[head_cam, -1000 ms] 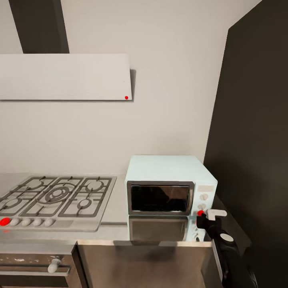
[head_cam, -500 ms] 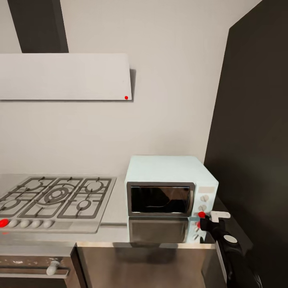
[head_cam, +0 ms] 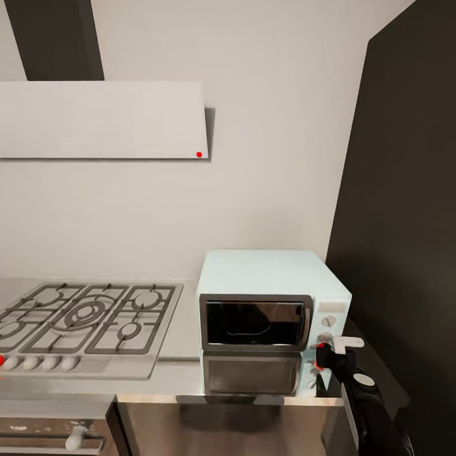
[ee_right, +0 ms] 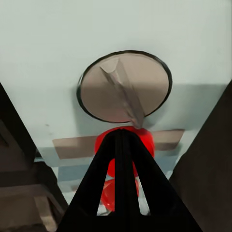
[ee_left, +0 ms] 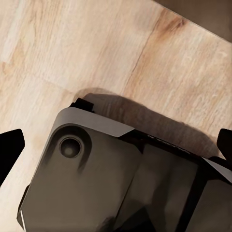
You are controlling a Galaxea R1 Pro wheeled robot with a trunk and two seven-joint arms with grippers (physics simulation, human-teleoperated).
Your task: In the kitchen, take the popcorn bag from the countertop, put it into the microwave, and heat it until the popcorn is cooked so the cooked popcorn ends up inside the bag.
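Head view, lower centre: we see the microwave (head_cam: 272, 304), pale blue, standing on the grey countertop (head_cam: 180, 361) with its dark glass door shut; its front is mirrored in the glossy slab just below it. The white control panel (head_cam: 328, 323) sits at the right of the door and carries two knobs and, beneath them, a round red light (head_cam: 320, 346). At the lower right of the frame the right gripper (head_cam: 329, 354) rises on its black arm, and its tip lies against the panel's lower corner at the red light; a white part of it juts to the right. To the left of the microwave lies the gas hob (head_cam: 88, 320), with a row of pale knobs along its front edge. The white hood (head_cam: 101, 120) hangs at upper left, with a small red dot at its lower right corner. A tall dark cabinet (head_cam: 405, 221) fills the right side.

Right wrist view: we see the two black fingers (ee_right: 108, 193) drawn together to a point, closed with nothing between them, at the red light (ee_right: 123, 145), just under a round grey knob (ee_right: 124, 87).

Left wrist view: we see the wood floor (ee_left: 96, 48) and part of the robot's grey base (ee_left: 96, 169). The left gripper's black fingertips (ee_left: 9, 150) stand far apart, at opposite edges of the frame.

We cannot make out the bag through the dark door glass.
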